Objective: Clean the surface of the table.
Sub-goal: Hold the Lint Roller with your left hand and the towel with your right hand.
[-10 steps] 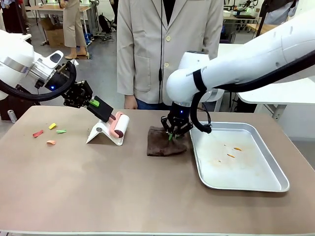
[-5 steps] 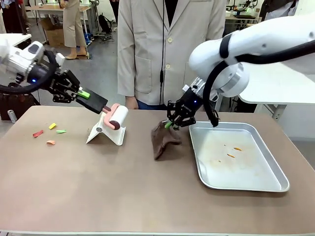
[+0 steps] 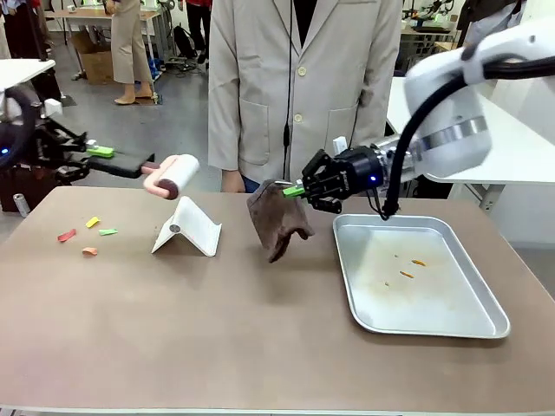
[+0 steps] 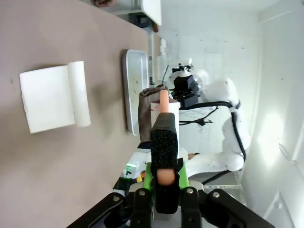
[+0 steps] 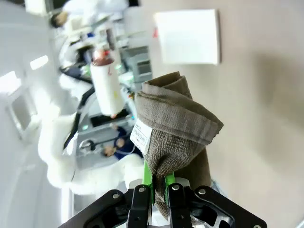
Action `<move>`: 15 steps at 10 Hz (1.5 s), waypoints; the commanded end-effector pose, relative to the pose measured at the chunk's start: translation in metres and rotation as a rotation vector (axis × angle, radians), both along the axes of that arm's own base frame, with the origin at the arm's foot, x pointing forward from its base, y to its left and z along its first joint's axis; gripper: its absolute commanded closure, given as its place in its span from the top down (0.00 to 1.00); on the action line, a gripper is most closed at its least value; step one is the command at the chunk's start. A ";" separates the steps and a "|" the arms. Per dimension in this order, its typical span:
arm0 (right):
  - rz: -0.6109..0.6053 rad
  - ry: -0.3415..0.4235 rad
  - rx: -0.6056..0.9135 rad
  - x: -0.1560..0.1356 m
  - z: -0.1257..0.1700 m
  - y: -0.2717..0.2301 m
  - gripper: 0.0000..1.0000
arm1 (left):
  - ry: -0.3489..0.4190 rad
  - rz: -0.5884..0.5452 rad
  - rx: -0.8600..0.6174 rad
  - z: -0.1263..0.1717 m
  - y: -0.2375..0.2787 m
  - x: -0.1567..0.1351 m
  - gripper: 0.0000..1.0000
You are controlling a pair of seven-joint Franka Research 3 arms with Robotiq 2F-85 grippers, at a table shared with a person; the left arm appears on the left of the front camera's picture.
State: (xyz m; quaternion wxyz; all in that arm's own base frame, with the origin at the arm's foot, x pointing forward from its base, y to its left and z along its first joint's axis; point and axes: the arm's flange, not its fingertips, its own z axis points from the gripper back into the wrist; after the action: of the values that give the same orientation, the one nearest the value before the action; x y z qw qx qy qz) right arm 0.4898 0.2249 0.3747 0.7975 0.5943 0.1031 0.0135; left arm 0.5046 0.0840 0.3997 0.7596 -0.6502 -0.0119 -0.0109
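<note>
Both arms are up off the table (image 3: 217, 338), that big brownish top running long-ways from left to right in front of me, one long side at the robot and the other at the person (image 3: 299, 87) in the pale coat.

Over on the left, the left gripper (image 3: 103, 154) hangs in the air by the table's far left end, clear of the surface. Its fingers are clamped on the black handle of a lint roller (image 3: 173, 175). The roller lies roughly level, its white drum pointing in toward the middle, above and just left of the white stand (image 3: 192, 230) that sits on the top.

On the right, the right gripper (image 3: 293, 191) is turned sideways above the table's far edge, fingers pointing left along the table's length and pinched shut on a brown cloth (image 3: 277, 221). The cloth droops toward the surface; whether its lowest corner touches, I can't tell.

Beside it, at the table's right end, the silver tray (image 3: 451, 325) lies flat with a few orange crumbs (image 3: 408, 274) inside. Near the left end, coloured paper scraps (image 3: 90, 228) are scattered on the bare top, well apart from both sets of fingers.
</note>
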 end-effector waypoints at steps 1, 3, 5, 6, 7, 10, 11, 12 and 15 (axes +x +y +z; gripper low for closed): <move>0.000 -0.030 0.111 -0.048 -0.006 -0.034 0.00 | -0.022 0.028 -0.113 -0.011 0.029 -0.024 0.00; -0.154 -0.064 0.177 -0.090 0.013 -0.088 0.00 | 0.004 0.157 -0.155 -0.010 0.063 -0.057 0.00; -0.398 -0.078 0.219 -0.126 0.034 -0.164 0.00 | 0.086 0.300 -0.153 -0.003 0.097 -0.081 0.00; -0.481 -0.054 0.212 -0.132 0.041 -0.195 0.00 | 0.091 0.318 -0.121 0.000 0.110 -0.089 0.00; -0.551 -0.030 0.205 -0.134 0.045 -0.225 0.00 | 0.069 0.333 -0.070 0.004 0.126 -0.096 0.00; -0.673 0.061 0.249 -0.140 0.041 -0.312 0.00 | 0.019 0.281 -0.077 0.008 0.194 -0.117 0.00; -0.710 0.080 0.242 -0.146 0.036 -0.332 0.00 | 0.014 0.278 -0.097 0.004 0.218 -0.124 0.00; -0.737 0.050 0.209 -0.154 0.031 -0.346 0.00 | 0.006 0.276 -0.134 0.001 0.239 -0.130 0.00; -0.806 0.012 0.108 -0.173 0.027 -0.349 0.00 | 0.005 0.291 -0.196 -0.021 0.266 -0.134 0.00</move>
State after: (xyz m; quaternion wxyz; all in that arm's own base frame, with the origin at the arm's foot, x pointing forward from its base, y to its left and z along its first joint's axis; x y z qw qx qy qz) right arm 0.3410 -0.1463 0.4037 0.6981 0.6367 -0.1240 -0.3033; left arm 0.3626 0.3456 0.3808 0.6993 -0.6984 -0.0984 0.1168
